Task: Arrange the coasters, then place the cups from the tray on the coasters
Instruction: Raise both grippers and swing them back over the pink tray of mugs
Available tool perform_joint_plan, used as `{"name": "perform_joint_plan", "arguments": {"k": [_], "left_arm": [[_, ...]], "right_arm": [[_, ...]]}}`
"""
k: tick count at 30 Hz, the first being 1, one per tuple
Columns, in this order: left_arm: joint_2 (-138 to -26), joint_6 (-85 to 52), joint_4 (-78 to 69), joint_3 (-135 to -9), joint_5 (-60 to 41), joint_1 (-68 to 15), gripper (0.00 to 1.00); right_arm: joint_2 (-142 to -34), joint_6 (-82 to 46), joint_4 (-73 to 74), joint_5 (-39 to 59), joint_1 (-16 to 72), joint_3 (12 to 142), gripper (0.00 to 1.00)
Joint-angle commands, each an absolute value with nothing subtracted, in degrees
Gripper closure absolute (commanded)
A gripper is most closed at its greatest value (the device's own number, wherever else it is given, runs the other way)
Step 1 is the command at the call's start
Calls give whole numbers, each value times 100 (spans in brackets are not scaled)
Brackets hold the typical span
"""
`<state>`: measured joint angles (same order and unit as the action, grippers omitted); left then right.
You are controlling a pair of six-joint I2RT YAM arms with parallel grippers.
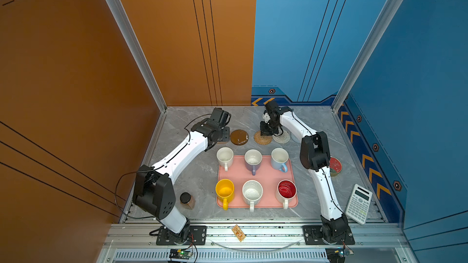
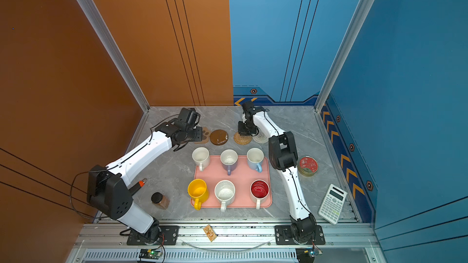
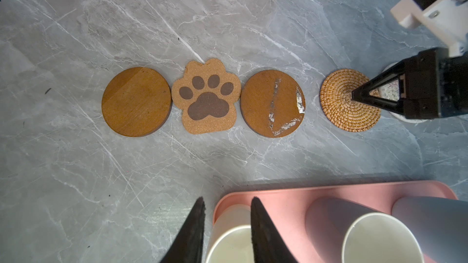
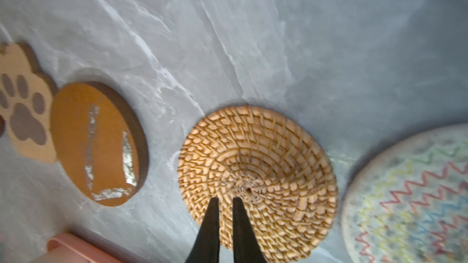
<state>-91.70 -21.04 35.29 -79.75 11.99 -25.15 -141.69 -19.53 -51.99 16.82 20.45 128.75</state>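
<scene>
Several coasters lie in a row behind the pink tray: a brown disc, the tan paw, a second brown disc, the rattan round, the cream woven round and a pale blue-grey one half hidden by the right arm. My right gripper rests its tips on the rattan coaster, a thin slit between the fingers. My left gripper hangs open and empty above the tray's back left corner. On the tray stand white, lavender, light blue, yellow, speckled and red-inside cups.
A dark-lidded brown jar stands left of the tray near the left arm's base. A round tin with a red top stands right of the right arm, and a calculator sits at the front right. Walls close the back and both sides.
</scene>
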Motion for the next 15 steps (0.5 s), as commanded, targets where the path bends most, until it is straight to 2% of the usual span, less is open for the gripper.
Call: {"name": "perform_joint_plan", "arguments": {"k": [1,8,15], "left_arm": [[-9086,-2136,3436,-8205,1100,-2540,67],[-8965,-1978,3298,-8432,1148,-2651,66],[-8760,-1570,2993,-8837,1420,-2859,61]], "right_arm": [[-13965,-2151,-4806,1990,1931,13017,89],[-13264,-2338,-4464,1725,1884,12997,82],[-11839,-2349,-4146,948,2112,12181,74]]}}
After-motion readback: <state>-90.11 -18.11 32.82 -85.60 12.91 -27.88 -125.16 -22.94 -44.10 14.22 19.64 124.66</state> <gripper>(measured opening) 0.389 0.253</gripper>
